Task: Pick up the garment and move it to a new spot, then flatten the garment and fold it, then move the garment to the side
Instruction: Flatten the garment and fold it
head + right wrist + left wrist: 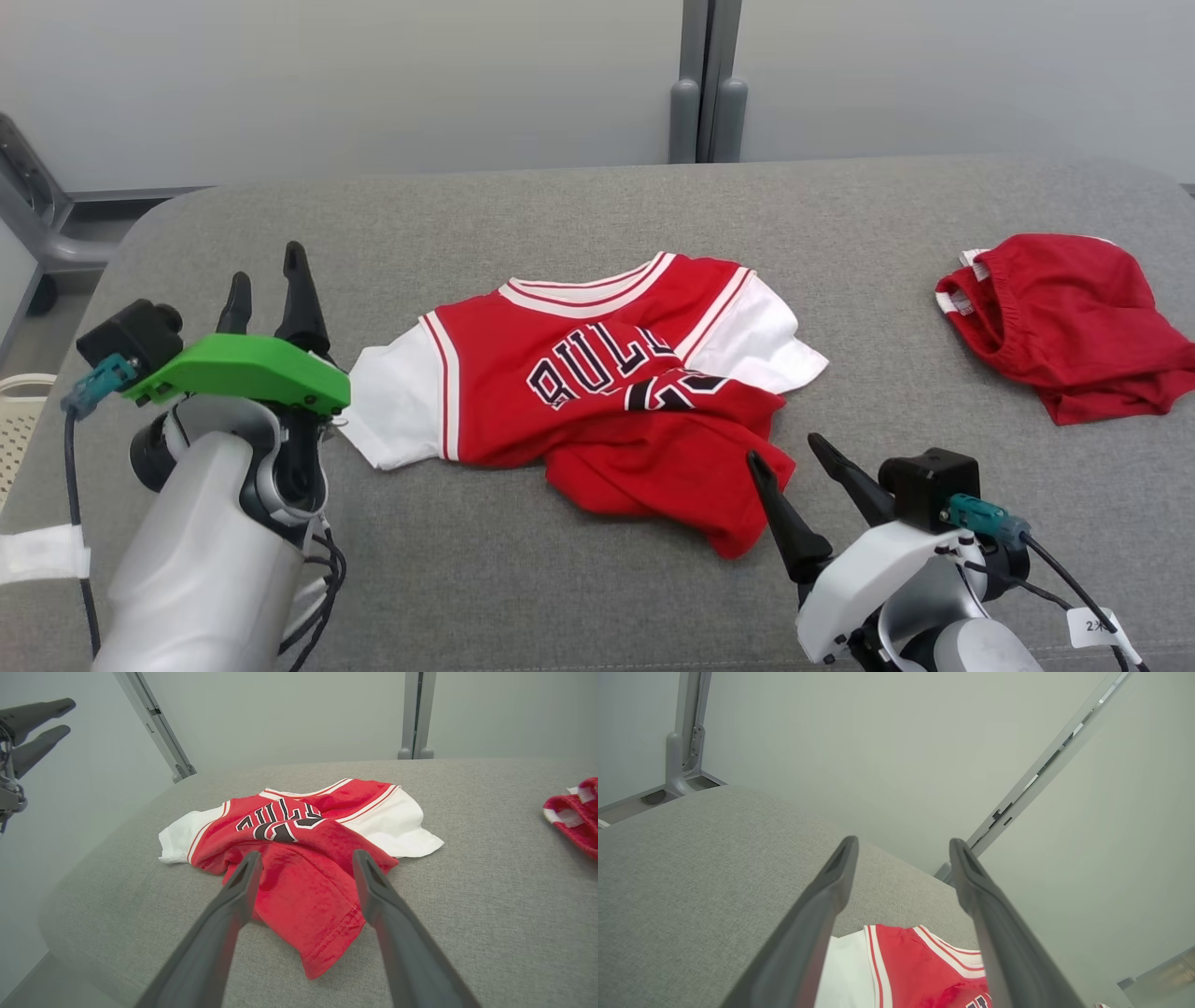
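Note:
A red jersey-style garment with white sleeves and dark lettering lies crumpled in the middle of the grey padded table, its lower half bunched toward me. To its left, raised above the table, my left gripper is open and empty; its wrist view catches the garment's white sleeve and collar below the fingers. My right gripper stands open just off the garment's lower right hem, nothing between its fingers. In the right wrist view the garment spreads right ahead of that gripper, hem nearest.
A second red garment with a white-striped waistband lies bunched at the table's right edge. A grey post stands against the wall behind the table. A pale basket sits off the table's left side.

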Motion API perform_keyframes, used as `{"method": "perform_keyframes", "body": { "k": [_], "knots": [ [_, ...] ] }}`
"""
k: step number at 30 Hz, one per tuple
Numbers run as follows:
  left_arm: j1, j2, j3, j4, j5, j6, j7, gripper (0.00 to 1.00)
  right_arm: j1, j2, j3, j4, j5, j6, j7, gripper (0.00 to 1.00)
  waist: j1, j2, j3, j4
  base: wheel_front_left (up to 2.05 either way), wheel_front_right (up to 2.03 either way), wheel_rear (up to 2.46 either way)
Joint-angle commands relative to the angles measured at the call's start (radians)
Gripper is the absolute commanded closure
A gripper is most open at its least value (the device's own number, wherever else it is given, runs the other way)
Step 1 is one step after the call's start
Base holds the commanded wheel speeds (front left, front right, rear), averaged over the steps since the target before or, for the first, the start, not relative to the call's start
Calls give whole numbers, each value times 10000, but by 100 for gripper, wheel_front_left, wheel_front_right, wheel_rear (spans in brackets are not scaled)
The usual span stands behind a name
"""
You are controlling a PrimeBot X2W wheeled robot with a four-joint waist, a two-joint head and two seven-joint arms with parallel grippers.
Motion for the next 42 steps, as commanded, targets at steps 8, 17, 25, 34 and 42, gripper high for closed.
{"method": "perform_keyframes", "body": {
  "k": [8,17,25,34,42],
  "knots": [
    [2588,-482,1360,-3088,943,-282,-41,0,126,-18,50,-57,-57,0,55,0,0,0,-29,115,0,0,0],
    [4841,-1208,2239,-4778,1368,-1603,-29,0,127,-18,85,-47,-87,0,61,0,0,0,-22,297,0,0,0],
    [5789,-901,1679,-5125,1914,-1944,-30,0,189,-20,36,28,-67,0,65,0,0,0,44,515,0,0,0],
    [6243,-506,1175,-5635,2969,-1223,107,0,320,-18,-426,548,-260,0,541,0,0,0,154,905,0,0,0],
    [6240,-363,959,-5779,3164,-1123,330,0,328,-24,-1038,1324,-340,0,961,0,0,0,235,1180,0,0,0]
  ]
}}
